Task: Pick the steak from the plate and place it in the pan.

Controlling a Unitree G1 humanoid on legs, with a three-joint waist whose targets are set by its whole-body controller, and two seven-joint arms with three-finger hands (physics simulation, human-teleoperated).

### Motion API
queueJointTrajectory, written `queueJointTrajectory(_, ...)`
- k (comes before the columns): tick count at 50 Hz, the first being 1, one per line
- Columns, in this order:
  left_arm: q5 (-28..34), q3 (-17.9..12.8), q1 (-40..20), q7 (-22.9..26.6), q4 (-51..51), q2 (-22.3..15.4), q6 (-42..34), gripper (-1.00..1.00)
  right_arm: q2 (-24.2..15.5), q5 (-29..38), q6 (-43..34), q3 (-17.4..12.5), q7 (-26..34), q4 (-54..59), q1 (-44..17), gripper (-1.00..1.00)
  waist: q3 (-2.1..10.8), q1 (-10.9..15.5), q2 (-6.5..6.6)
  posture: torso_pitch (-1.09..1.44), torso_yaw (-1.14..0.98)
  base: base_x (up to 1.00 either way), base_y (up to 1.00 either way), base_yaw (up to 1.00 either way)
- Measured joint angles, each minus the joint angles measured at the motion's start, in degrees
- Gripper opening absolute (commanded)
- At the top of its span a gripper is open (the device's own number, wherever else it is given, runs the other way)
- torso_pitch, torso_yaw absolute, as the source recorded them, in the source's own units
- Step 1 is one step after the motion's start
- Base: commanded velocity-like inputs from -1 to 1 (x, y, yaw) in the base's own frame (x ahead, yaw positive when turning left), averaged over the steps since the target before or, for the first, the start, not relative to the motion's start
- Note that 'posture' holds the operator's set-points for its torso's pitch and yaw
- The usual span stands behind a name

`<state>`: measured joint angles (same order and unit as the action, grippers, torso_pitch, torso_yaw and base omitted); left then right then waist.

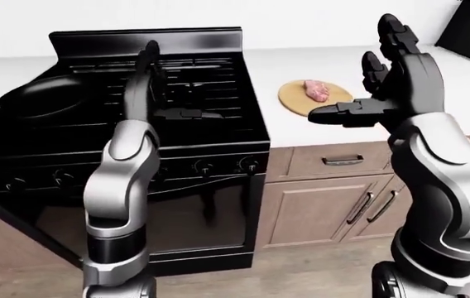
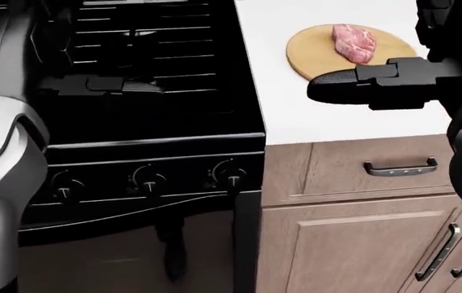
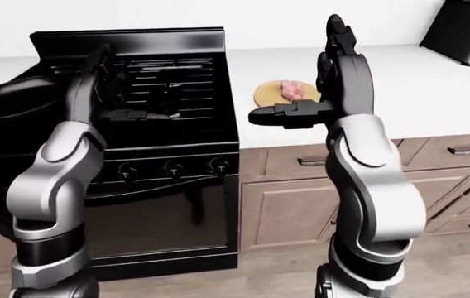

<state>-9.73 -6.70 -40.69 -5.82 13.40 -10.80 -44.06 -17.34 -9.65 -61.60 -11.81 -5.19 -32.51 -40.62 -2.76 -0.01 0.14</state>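
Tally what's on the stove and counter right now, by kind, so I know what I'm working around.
Steak: 1, lying on the plate
Round wooden plate: 1
Black pan: 1, on the stove's left side
Dark appliance: 1, at the counter's far right
Total: 4

We see a pink steak (image 2: 353, 42) marbled with paler streaks on a tan wooden plate (image 2: 312, 58). The pan (image 1: 45, 99) is black, as is the stove (image 1: 194, 133) with its black knobs (image 2: 229, 174). The counter (image 2: 296, 116) is white; the cabinets (image 2: 353, 226) are light brown with dark handles (image 2: 400, 167). Both hands, left (image 2: 105, 84) and right (image 2: 378, 79), are black, on silver-grey arms (image 1: 123, 180). The floor (image 3: 276, 267) is beige wood-grain.
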Motion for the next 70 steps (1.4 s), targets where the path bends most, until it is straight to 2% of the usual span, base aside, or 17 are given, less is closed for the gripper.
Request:
queueJointTrajectory(4,0.15,-0.32,-0.54,-0.28,1.51,-0.31,-0.19,1.00,0.11,-0.12,0.08,0.03,0.11,-0.43,-0.52,1.00,0.50,-0.15,3.22,0.00,0.00,0.19,-0.14,0.00)
queueJointTrajectory(8,0.61,-1.19,0.68,-0.69,0.63,-0.42,-0.86,1.00,0.78,-0.81,-0.52,1.45,0.62,0.04,0.34,1.00,0.43,0.79,2.95,0.00,0.00,0.19,-0.19,0.00)
queueJointTrajectory(13,0.60,-0.68,0.08,-0.48,0.74,-0.33,-0.78,1.00,0.42,-0.62,-0.27,0.57,0.47,-0.50,-0.54,1.00,0.93,1.04,0.71,0.00,0.00,0.18,-0.18,0.00)
queueJointTrajectory(18,0.75,-0.85,-0.37,-0.37,0.71,-0.29,0.02,1.00,0.30,-0.54,0.14,0.75,0.33,-0.75,-0.99,1.00,1.40,1.43,-3.86,0.00,0.00,0.18,-0.17,0.00)
queueJointTrajectory(23,0.13,0.86,0.29,0.31,-0.30,0.46,-0.54,1.00,0.30,0.23,-0.57,-0.06,-0.07,0.76,0.37,1.00,0.27,0.15,-2.76,0.00,0.00,0.17,-0.13,0.00)
queueJointTrajectory(33,0.54,0.04,-0.55,0.07,0.82,0.07,0.19,1.00,0.33,-0.06,-0.05,-0.08,0.11,-0.38,-0.83,1.00,0.74,-0.30,3.08,0.00,0.00,0.16,-0.10,0.00)
queueJointTrajectory(34,0.57,-0.21,-0.28,0.05,0.75,-0.10,0.20,1.00,0.68,-0.15,-0.08,0.28,0.12,-0.34,-0.62,1.00,0.45,0.11,2.28,0.00,0.00,0.15,-0.11,0.00)
queueJointTrajectory(36,0.76,-0.83,0.43,-0.16,0.06,-0.18,-0.23,1.00,0.95,-0.60,-0.42,1.21,0.37,0.13,-0.22,1.00,0.19,0.59,2.51,0.00,0.00,0.15,-0.11,0.00)
queueJointTrajectory(40,1.06,-0.89,0.16,-0.44,-0.34,-0.25,-0.91,1.00,0.64,-1.17,-0.96,0.81,0.62,0.09,-0.51,1.00,1.01,0.80,1.85,0.00,0.00,0.14,-0.14,0.00)
queueJointTrajectory(44,0.87,-0.76,-0.32,-0.22,0.80,-0.32,-0.14,1.00,0.62,-0.98,0.20,0.57,0.37,-0.51,-0.68,1.00,1.14,1.02,-0.63,0.00,0.00,0.11,-0.16,0.00)
queueJointTrajectory(47,0.89,-0.79,-0.61,-0.25,0.72,-0.21,0.17,1.00,0.48,-1.10,0.37,0.73,0.40,-0.35,-0.79,1.00,1.59,1.12,-3.55,0.00,0.00,0.11,-0.17,0.00)
queueJointTrajectory(49,0.73,0.19,-0.05,-0.11,0.26,0.41,0.05,1.00,0.42,-0.89,0.48,0.11,0.27,0.19,0.05,1.00,0.71,0.37,-2.58,0.00,0.00,0.07,-0.13,0.00)
queueJointTrajectory(51,0.41,0.96,0.13,0.19,-0.12,0.59,-0.59,1.00,0.40,-0.60,-0.20,-0.37,-0.05,0.78,0.43,1.00,0.49,0.00,-2.95,0.00,0.00,0.05,-0.09,0.00)
queueJointTrajectory(53,0.26,0.87,0.02,0.34,-0.21,0.50,-1.03,1.00,0.40,-0.48,-0.55,-0.29,-0.27,0.92,0.03,1.00,0.78,0.05,-2.46,0.00,0.00,0.01,-0.04,0.00)
queueJointTrajectory(58,0.61,-0.05,-0.78,0.02,1.15,0.18,-0.39,1.00,0.32,-0.77,0.52,0.01,-0.31,-0.23,-0.62,1.00,-0.76,-0.15,-1.21,0.00,0.00,0.00,0.00,0.00)
queueJointTrajectory(62,0.50,0.19,-0.74,0.11,0.92,0.17,-0.18,1.00,0.36,-0.68,0.48,-0.23,-0.65,0.06,-0.58,1.00,-0.11,-0.92,1.14,0.00,0.00,0.00,0.00,0.00)
queueJointTrajectory(70,0.58,-0.63,-0.04,-0.33,0.45,-0.09,-1.40,1.00,0.41,-1.22,0.17,0.53,-0.67,-0.22,-0.79,1.00,0.35,-0.03,-0.92,0.00,0.00,0.00,0.00,0.00)
